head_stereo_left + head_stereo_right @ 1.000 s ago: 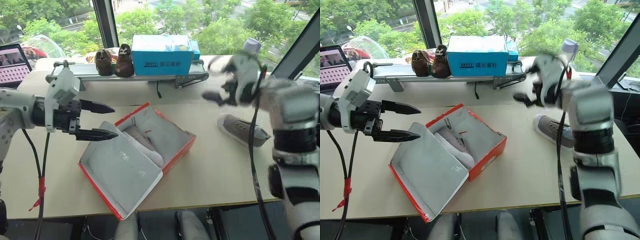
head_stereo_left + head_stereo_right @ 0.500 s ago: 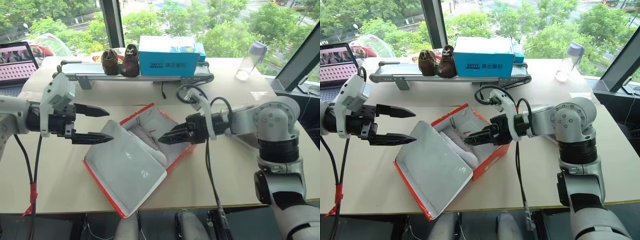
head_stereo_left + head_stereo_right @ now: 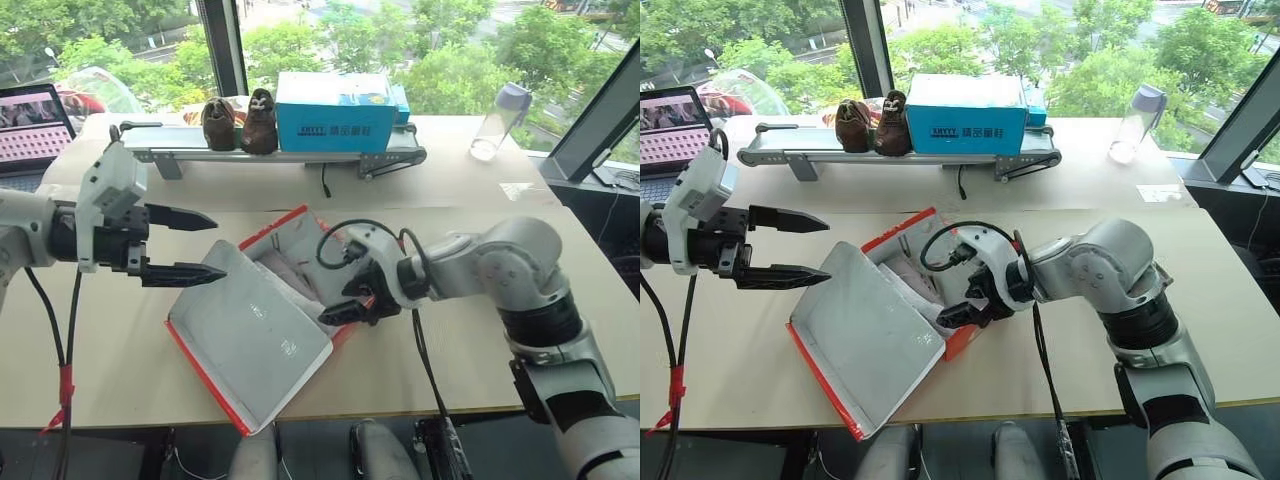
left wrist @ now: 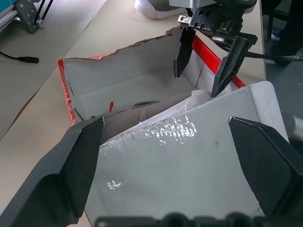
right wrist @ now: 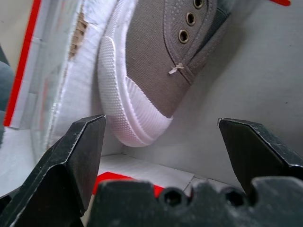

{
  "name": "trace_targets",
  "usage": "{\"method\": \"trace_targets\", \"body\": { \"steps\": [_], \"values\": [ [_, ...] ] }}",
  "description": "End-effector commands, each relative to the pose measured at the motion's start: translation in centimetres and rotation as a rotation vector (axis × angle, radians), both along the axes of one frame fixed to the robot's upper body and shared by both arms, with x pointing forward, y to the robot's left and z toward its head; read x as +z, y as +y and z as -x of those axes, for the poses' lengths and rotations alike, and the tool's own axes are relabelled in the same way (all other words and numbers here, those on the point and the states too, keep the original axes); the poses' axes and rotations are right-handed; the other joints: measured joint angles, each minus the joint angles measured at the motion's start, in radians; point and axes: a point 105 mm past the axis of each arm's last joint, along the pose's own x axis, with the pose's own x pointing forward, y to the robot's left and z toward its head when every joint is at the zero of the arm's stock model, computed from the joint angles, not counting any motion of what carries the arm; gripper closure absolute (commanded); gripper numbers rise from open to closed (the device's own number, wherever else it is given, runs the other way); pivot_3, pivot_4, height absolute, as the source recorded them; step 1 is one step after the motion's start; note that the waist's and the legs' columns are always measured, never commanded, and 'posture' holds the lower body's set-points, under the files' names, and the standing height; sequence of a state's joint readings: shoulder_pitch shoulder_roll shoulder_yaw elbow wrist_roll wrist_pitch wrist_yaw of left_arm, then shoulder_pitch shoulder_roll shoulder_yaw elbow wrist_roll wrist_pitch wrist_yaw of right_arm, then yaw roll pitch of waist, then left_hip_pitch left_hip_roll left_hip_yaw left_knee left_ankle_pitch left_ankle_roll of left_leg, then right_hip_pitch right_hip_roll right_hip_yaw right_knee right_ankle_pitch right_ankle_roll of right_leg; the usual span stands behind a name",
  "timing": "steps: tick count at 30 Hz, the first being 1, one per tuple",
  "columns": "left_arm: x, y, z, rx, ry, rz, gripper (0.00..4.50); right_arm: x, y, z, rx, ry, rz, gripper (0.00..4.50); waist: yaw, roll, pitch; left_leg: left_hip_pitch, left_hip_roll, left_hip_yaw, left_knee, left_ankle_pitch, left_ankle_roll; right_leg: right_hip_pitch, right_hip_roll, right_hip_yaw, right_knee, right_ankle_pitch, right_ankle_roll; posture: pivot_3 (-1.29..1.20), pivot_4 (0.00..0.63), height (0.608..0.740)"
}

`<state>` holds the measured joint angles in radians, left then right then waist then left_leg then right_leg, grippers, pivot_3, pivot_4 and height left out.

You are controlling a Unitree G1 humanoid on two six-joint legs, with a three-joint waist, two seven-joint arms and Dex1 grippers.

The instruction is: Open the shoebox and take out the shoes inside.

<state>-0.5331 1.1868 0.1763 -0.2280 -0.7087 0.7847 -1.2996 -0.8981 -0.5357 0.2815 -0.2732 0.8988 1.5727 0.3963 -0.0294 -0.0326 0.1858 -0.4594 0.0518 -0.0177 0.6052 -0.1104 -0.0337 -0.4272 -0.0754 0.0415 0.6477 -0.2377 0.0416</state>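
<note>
Right claw (image 3: 958, 314) swung down into the open shoebox (image 3: 983, 325), jaws spread and empty, second shoe (image 5: 161, 61) just ahead of its tips; left claw (image 3: 190, 246) hovered released by the lid.

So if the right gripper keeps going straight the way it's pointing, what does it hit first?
Most likely the toe of the grey shoe in the red shoebox: the right gripper, jaws open, points at its white toe cap.
</note>
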Motion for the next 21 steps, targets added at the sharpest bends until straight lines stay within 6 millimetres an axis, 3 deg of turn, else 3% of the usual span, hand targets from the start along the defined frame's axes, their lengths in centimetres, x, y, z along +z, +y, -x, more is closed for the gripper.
{"method": "trace_targets", "body": {
  "steps": [1, 11, 17, 21],
  "values": [
    [1.0, 0.1, 0.4, 0.002, -0.046, -0.022, 0.0, 0.6, 0.6, -0.2, 0.022, -0.076, 0.001, 0.03, 0.0, 0.0, 0.0, 0.0, 0.0, 0.0, 0.0, 0.0, 0.0, 0.0, 0.0, 0.0, 0.0, 0.0, 0.0, 0.0, 0.15, 0.74],
    [0.9, 0.4, 0.7, 0.024, -0.046, -0.023, 0.0, 3.2, 1.8, 0.9, 0.107, -0.051, -0.087, 0.03, -0.01, 0.0, 0.0, 0.0, 0.0, 0.0, 0.0, 0.0, 0.0, 0.0, 0.0, 0.0, 0.0, 0.0, 0.0, 0.0, 0.15, 0.74],
    [1.0, 0.6, 0.8, 0.043, -0.059, -0.021, 0.0, 3.3, 2.9, 1.4, 0.14, -0.053, -0.096, 0.03, -0.011, 0.0, 0.0, 0.0, 0.0, 0.0, 0.0, 0.0, 0.0, 0.0, 0.0, 0.0, 0.0, 0.0, 0.0, 0.0, 0.15, 0.74],
    [1.0, 0.6, 0.9, 0.044, -0.057, -0.023, 0.0, 1.8, 3.3, 1.0, 0.122, -0.065, -0.047, 0.03, -0.01, 0.0, 0.0, 0.0, 0.0, 0.0, 0.0, 0.0, 0.0, 0.0, 0.0, 0.0, 0.0, 0.0, 0.0, 0.0, 0.15, 0.74]
  ]
}}
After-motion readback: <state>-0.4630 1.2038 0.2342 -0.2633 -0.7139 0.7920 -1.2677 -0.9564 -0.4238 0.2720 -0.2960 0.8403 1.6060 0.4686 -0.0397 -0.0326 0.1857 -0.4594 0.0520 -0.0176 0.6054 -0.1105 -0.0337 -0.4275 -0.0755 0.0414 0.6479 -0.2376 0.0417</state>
